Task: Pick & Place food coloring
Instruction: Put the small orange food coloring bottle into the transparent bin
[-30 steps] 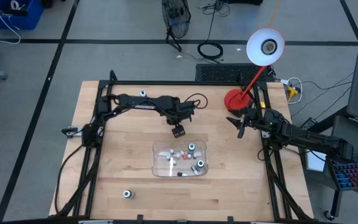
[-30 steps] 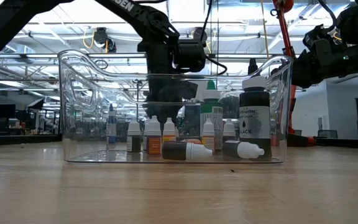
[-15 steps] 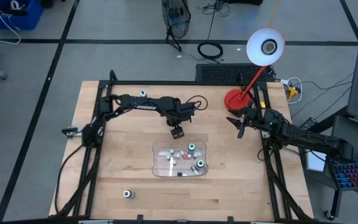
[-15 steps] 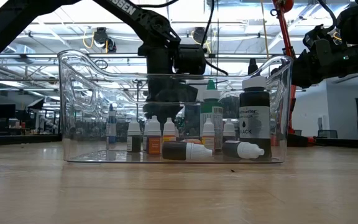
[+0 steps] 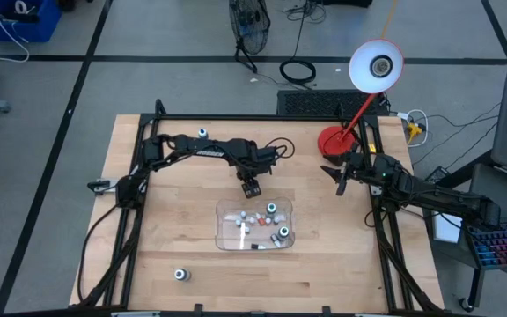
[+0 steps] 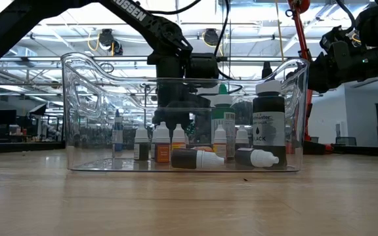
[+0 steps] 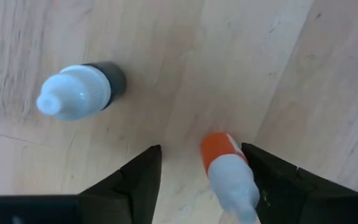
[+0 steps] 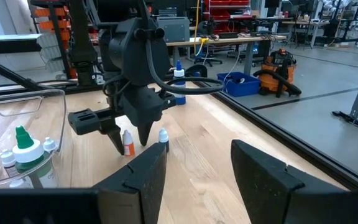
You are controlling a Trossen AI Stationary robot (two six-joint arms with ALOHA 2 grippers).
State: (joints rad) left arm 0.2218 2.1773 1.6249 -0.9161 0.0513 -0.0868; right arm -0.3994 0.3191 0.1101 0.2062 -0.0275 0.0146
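Straddling the small orange bottle (image 7: 219, 155) just behind the clear tray (image 5: 224, 239), your left gripper (image 7: 197, 180) is standing spread around it, not yet pinching — placed so one squeeze catches it. A dark bottle (image 7: 82, 93) is standing nearby. Your right gripper (image 5: 341, 179) is waiting, fingers apart and empty, by the red lamp base (image 5: 331, 141).

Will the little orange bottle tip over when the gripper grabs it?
Maybe. The orange bottle stands upright on a narrow base, so a bump from the left gripper could topple it. It looks tiny, so probably light. Its round sides might roll if it falls on the table.
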